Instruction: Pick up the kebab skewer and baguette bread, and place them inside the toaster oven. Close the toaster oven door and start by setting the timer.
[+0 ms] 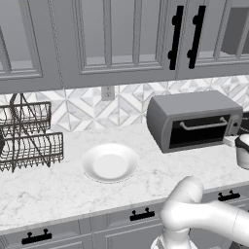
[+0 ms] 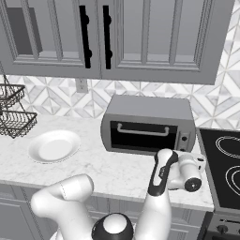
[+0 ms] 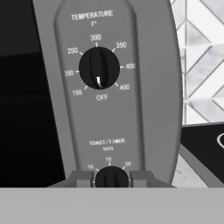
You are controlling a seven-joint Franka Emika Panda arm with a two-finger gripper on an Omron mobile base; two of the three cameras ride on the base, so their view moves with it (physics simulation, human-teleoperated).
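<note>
The toaster oven (image 1: 194, 104) (image 2: 147, 110) stands on the counter against the tiled wall. Its door (image 1: 199, 136) (image 2: 140, 139) is closed, the bar handle along the top edge. My gripper (image 3: 111, 177) (image 2: 186, 152) (image 1: 229, 141) is at the control panel on the oven's right side, shut on the timer knob (image 3: 111, 178), one finger on each side. Above it, the temperature knob (image 3: 99, 68) points to OFF. The kebab skewer and baguette bread are out of view.
A white plate (image 1: 110, 163) (image 2: 54, 145) lies bare on the marble counter left of the oven. Further left stands a wire dish rack (image 1: 26, 138) (image 2: 14, 119). A black stovetop (image 2: 225, 171) borders the oven's right side. Wall cabinets hang overhead.
</note>
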